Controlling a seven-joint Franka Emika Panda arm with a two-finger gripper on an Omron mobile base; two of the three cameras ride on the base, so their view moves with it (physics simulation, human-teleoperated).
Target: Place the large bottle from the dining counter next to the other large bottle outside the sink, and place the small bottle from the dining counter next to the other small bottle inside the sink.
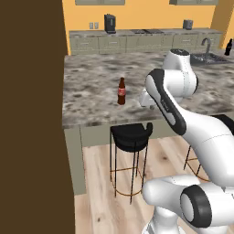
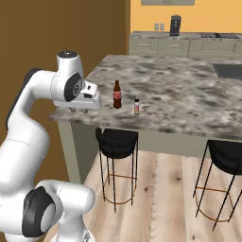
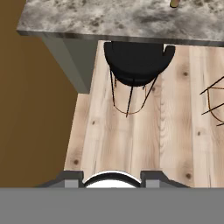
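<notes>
Fingers [image 2: 80, 109] empty, gap can't tell, brown bottle [image 2: 117, 94] well beyond them on the bench [image 2: 189, 94]: glass (slick, top-heavy, breakable), grab the body below the neck.

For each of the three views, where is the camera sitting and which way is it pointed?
Left base view: behind the arm, left side, facing the dining counter; arm lower right.
Right base view: behind, right side, same counter; arm lower left.
Hand view: on the hand, facing down at the stool and floor.
Both base views share the brown bottle.
</notes>
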